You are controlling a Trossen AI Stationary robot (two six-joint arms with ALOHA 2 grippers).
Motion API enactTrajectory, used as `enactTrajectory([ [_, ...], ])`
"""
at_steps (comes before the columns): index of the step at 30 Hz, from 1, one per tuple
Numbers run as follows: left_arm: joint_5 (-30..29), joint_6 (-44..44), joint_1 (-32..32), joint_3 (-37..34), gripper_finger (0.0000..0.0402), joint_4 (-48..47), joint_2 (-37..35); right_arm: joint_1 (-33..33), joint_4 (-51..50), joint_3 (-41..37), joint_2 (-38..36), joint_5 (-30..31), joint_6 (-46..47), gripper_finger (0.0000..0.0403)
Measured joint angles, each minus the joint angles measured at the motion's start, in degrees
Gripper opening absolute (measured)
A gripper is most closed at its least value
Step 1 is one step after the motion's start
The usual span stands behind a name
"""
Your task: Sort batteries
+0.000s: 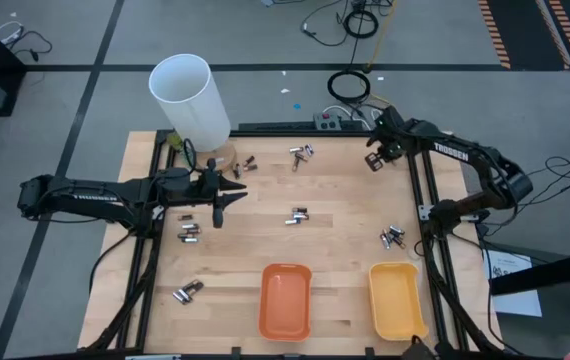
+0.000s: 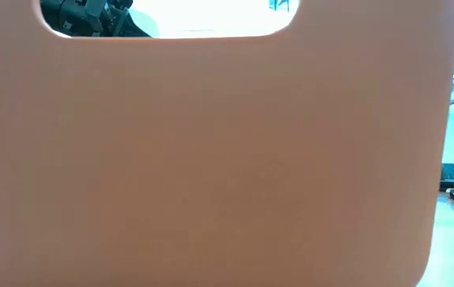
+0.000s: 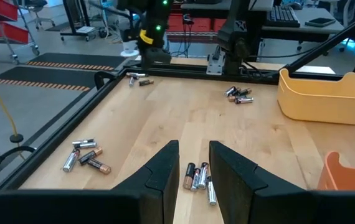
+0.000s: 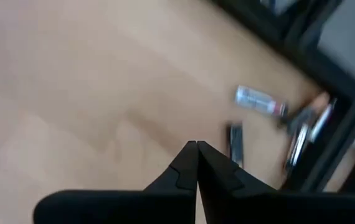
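The batteries lie in small groups over the wooden table (image 1: 345,190): one group (image 1: 297,215) at the middle, just ahead of the left gripper (image 1: 221,206), another (image 1: 189,232) close beside that gripper toward the front, one (image 1: 187,292) near the front left, one (image 1: 393,237) at the right edge, and two groups (image 1: 302,153) at the back, one near the white tube and one at the centre. In the left wrist view the middle group (image 3: 198,177) shows in the gap between the two fingers (image 3: 165,174), not touched by them. An orange tray (image 1: 285,300) and a yellow tray (image 1: 397,298) stand at the front edge, and a tall white tube (image 1: 191,98) at the back left corner. Around the table is a grey floor with cables. The left gripper is partly open and holds nothing. The right gripper hangs over the back of the table, its fingers (image 4: 190,163) pressed together and empty.
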Motion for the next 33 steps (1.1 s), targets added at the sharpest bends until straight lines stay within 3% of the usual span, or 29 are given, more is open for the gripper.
enactTrajectory([
  [8, -0.25, -0.13, 0.0, 0.0, 0.0097, 0.03, 0.0, -1.03, 2.28, -2.14, 7.17, 0.14, -0.94, 0.0013],
  [13, -0.25, -0.15, 0.0, 0.0, 0.0097, 0.33, 0.16, -1.25, 4.59, -1.88, 8.39, 4.61, -2.24, 0.0083],
  [17, -0.27, -0.11, 0.0, 0.0, 0.0097, 1.29, 0.64, -1.25, 2.92, -1.41, 8.16, 2.91, -2.06, 0.0143],
  [21, -0.29, 0.09, 0.0, 0.01, 0.0097, 2.05, 1.78, -1.25, 1.91, -0.98, 8.16, 3.15, -0.41, 0.0177],
  [33, 0.1, -0.13, 0.02, 0.0, 0.0097, 7.0, 5.46, -1.11, 4.86, -0.91, 9.14, 7.67, 8.85, 0.017],
])
